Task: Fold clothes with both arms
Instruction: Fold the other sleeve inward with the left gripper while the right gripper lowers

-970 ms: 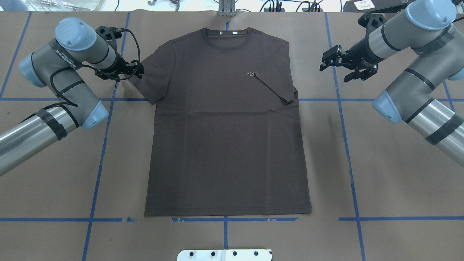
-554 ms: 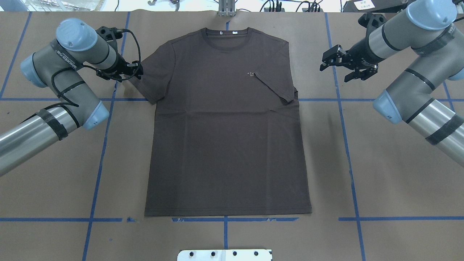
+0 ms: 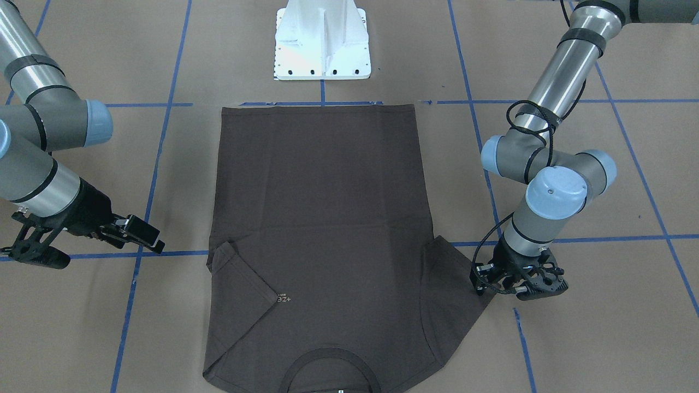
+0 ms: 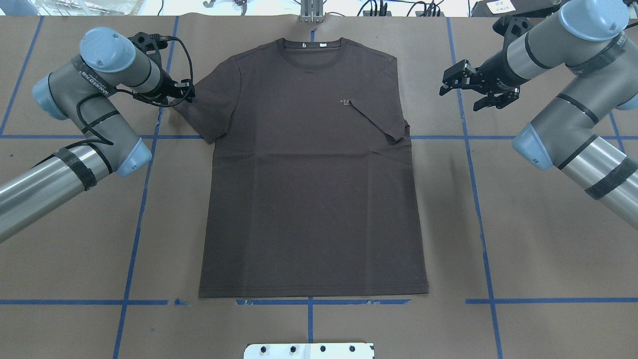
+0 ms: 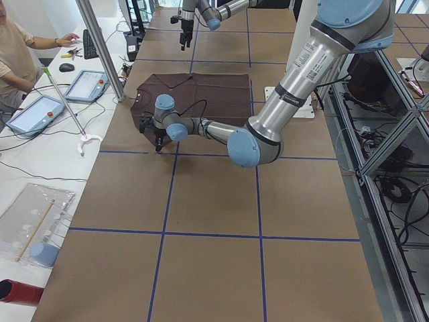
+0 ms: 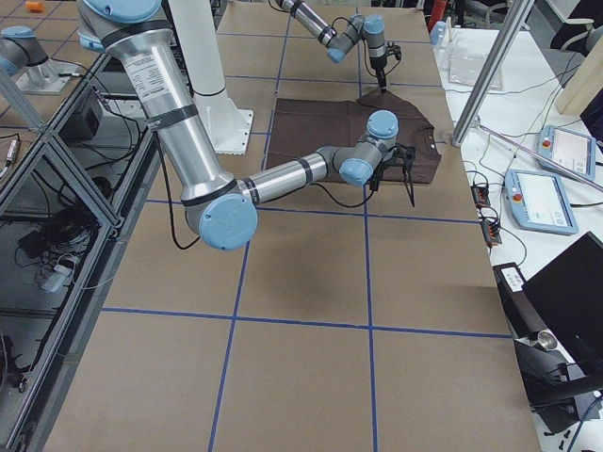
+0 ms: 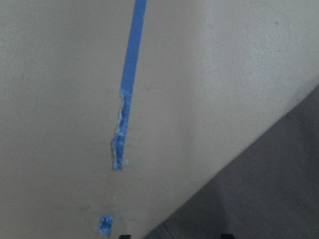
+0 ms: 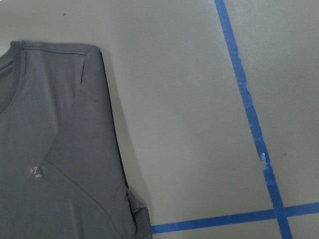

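Observation:
The dark brown T-shirt [image 4: 309,199] lies flat on the brown table, collar at the far side. It also shows in the front view [image 3: 322,207]. The sleeve on my right is folded in over the chest by the pale lettering [image 4: 345,102]. The sleeve on my left is spread out. My left gripper [image 4: 187,92] is low at that sleeve's outer edge [image 3: 483,281]. Its wrist view shows the sleeve edge [image 7: 279,189] between two fingertips that stand apart. My right gripper [image 4: 458,97] hangs open and empty above bare table, right of the shirt's shoulder [image 8: 65,149].
Blue tape lines [image 4: 134,219] grid the table. The white pedestal base [image 3: 322,49] stands past the shirt's hem. In the left side view an operator [image 5: 17,47], tablets [image 5: 40,111] and a slanted metal pole [image 5: 100,50] sit along the table's far side.
My left gripper has shifted slightly toward the far edge at the sleeve. My right gripper has stayed in place. The shirt lies as before.

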